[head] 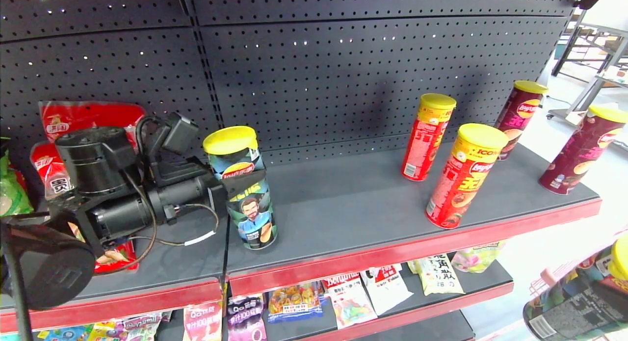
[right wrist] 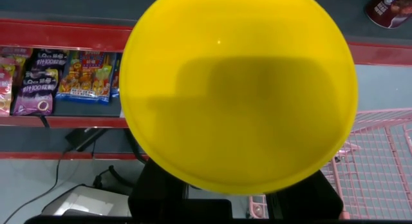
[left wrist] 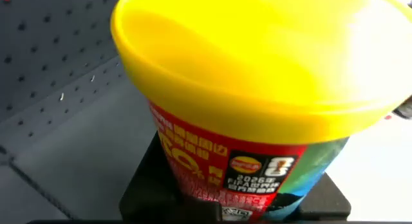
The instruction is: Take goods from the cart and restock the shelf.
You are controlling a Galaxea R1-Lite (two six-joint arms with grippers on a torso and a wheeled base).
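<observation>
A blue-green chip can (head: 245,194) with a yellow lid is held, still moving, at the upper shelf (head: 343,208), near its front edge. My left gripper (head: 242,183) is shut around its middle, reaching in from the left. In the left wrist view the can (left wrist: 257,89) sits between black fingers (left wrist: 145,185). My right gripper (right wrist: 232,201) is shut on a second yellow-lidded can (right wrist: 238,89), held out in front of the shelves. That can (head: 579,297) appears low at the right, beside the pink cart (head: 552,279).
Two red cans (head: 466,176) and two maroon cans (head: 520,115) stand on the right half of the upper shelf. Red snack bags (head: 88,115) lean at the far left. Snack packets (head: 348,297) fill the lower shelf. The pegboard back wall (head: 343,76) is close behind.
</observation>
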